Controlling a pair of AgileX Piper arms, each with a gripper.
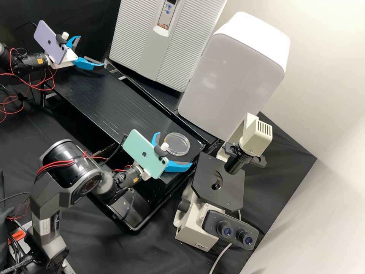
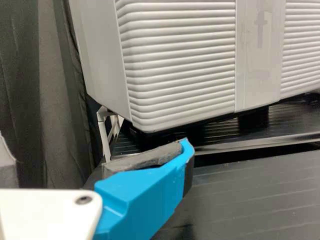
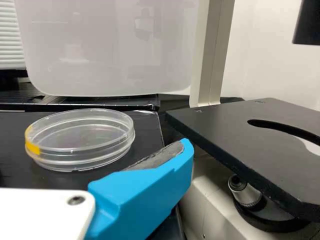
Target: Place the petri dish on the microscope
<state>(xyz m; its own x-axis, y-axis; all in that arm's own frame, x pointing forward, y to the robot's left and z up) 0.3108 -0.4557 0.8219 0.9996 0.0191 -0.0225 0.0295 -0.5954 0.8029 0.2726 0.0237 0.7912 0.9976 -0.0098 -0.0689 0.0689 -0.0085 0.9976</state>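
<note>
High view: we find the clear, round plastic petri dish (image 1: 177, 143) lying flat on the black bench top (image 1: 114, 110), just ahead of the right gripper (image 1: 175, 148), whose two bright blue fingers stand wide apart with nothing clasped between them. Past the farther-reaching finger of that claw, on the side away from the dish, waits the cream-bodied microscope (image 1: 194, 228), its flat black stage (image 1: 231, 194) bare of any dish. Well apart from that scene, the left gripper (image 1: 92, 50) also holds its blue fingers spread and empty, near the large grey ridged appliance (image 1: 152, 42). We count the job as barely begun: the right claw is close by its target, but the grasp, the lift, the carry across to the stage, the lowering and the release are all to be done. We cannot tell whether the near finger touches the dish's side.
</note>
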